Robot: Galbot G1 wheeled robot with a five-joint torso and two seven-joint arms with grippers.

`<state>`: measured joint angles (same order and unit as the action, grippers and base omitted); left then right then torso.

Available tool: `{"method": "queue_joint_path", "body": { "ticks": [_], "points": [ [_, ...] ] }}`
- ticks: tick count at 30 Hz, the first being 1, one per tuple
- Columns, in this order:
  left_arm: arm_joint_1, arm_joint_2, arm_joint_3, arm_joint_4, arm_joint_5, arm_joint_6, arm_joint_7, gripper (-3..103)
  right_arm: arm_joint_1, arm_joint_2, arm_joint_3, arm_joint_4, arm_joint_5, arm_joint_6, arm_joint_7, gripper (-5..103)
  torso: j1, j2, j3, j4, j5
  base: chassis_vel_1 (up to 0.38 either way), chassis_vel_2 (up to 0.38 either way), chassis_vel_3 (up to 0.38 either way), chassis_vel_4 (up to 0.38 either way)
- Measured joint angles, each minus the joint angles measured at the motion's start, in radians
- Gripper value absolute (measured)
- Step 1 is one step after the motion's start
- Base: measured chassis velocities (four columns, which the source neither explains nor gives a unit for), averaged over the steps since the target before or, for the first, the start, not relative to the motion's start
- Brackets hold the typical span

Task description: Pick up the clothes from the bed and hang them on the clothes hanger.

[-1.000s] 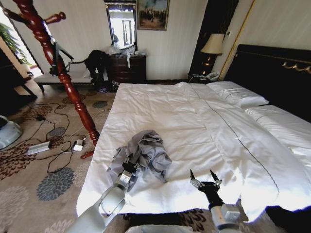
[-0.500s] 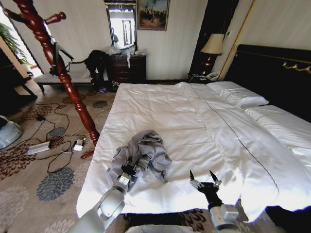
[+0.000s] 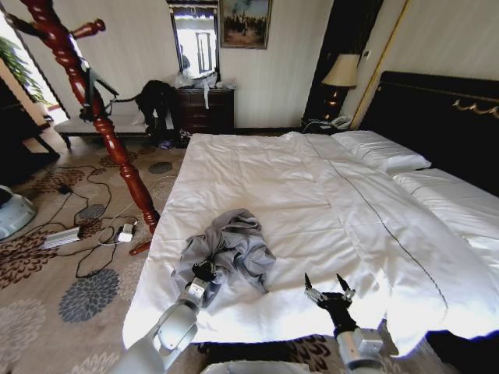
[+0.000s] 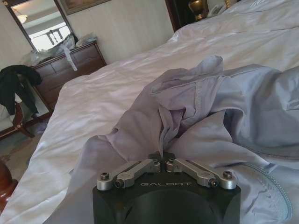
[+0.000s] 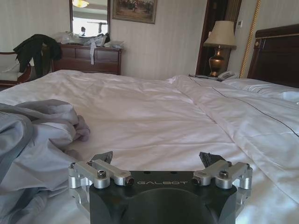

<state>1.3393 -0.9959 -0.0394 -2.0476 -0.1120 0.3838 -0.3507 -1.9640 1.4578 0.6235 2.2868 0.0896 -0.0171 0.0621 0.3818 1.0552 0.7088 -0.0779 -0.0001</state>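
Jaws of the left gripper (image 4: 162,161) drawn together on a pinched fold of the shirt (image 4: 201,121), at the heap's side nearest the bed's foot edge. Picking-up step in hand, grasp seemingly made (lift not yet begun, most of the cloth lying slack on the duvet). Next move, by judgement: an opening of the jaws, then a shift to the heap's left side, by the bed's left edge, to grip again; thin fabric likely to slip if pinched too shallowly.

Outward from there: shirt (image 3: 228,249) crumpled near the foot of the bed (image 3: 327,195), toward its left edge. Left arm reaching up from below the foot edge, forearm angled toward the heap, wrist low over the duvet.

Right gripper (image 3: 328,287) resting near the foot edge, well apart from the shirt, jaws spread wide and holding nothing (fingertips pointed up the bed). Coat stand (image 3: 86,101) on the carpet beyond the left edge.
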Motion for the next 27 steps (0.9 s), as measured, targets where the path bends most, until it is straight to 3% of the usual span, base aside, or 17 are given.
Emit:
{"method": "queue_joint_path", "body": {
  "ticks": [8,12,13,15,16,18,19,23,27],
  "points": [
    [0.051,0.001,-0.061,-0.036,-0.002,-0.032,-0.002,0,0.004,-0.001,-0.004,-0.008,-0.002,0.002,0.001,100,0.0,0.0,0.0,-0.0001,-0.0002,0.0,0.0,0.0,0.0],
    [0.116,0.012,-0.205,-0.101,-0.056,-0.062,-0.011,0,0.008,-0.005,-0.006,-0.012,-0.002,0.004,0.001,100,0.0,0.0,0.0,0.0,-0.0002,0.0,0.0,0.0,0.0],
    [0.116,0.012,-0.205,-0.101,-0.056,-0.062,-0.011,0,0.008,-0.005,-0.006,-0.012,-0.002,0.004,0.001,100,0.0,0.0,0.0,0.0,-0.0002,0.0,0.0,0.0,0.0],
    [0.155,0.024,-0.307,-0.143,-0.11,-0.068,-0.015,0,0.015,-0.011,-0.006,-0.015,0.001,0.004,0.001,100,0.0,0.0,0.0,0.0,0.0,0.0,0.0,0.0,0.0],
    [0.155,0.024,-0.307,-0.143,-0.11,-0.068,-0.015,0,0.015,-0.011,-0.006,-0.015,0.001,0.004,0.001,100,0.0,0.0,0.0,0.0,0.0,0.0,0.0,0.0,0.0],
    [0.276,0.029,-0.462,-0.178,-0.141,-0.096,0.004,0,0.029,-0.029,-0.004,-0.016,0.02,-0.002,0.005,100,0.0,0.0,0.0,-0.0001,0.0,0.0,0.0,0.0,0.0],
    [0.304,0.022,-0.483,-0.179,-0.136,-0.104,0.011,0,0.033,-0.034,-0.002,-0.017,0.025,-0.005,0.006,100,0.0,0.0,0.0,0.0001,0.0,0.0,0.0,0.0,0.0],
    [0.386,-0.017,-0.528,-0.166,-0.115,-0.124,0.025,0,0.044,-0.047,0.001,-0.025,0.036,-0.01,0.01,100,0.0,0.0,0.0,0.0002,0.0,0.0,0.0,0.0,0.0],
    [0.425,-0.054,-0.515,-0.142,-0.082,-0.136,0.028,1,0.051,-0.049,-0.002,-0.03,0.038,-0.014,0.011,100,0.0,0.0,0.0,0.0001,0.0,0.0,0.0,0.0,0.0]
  ]
}}
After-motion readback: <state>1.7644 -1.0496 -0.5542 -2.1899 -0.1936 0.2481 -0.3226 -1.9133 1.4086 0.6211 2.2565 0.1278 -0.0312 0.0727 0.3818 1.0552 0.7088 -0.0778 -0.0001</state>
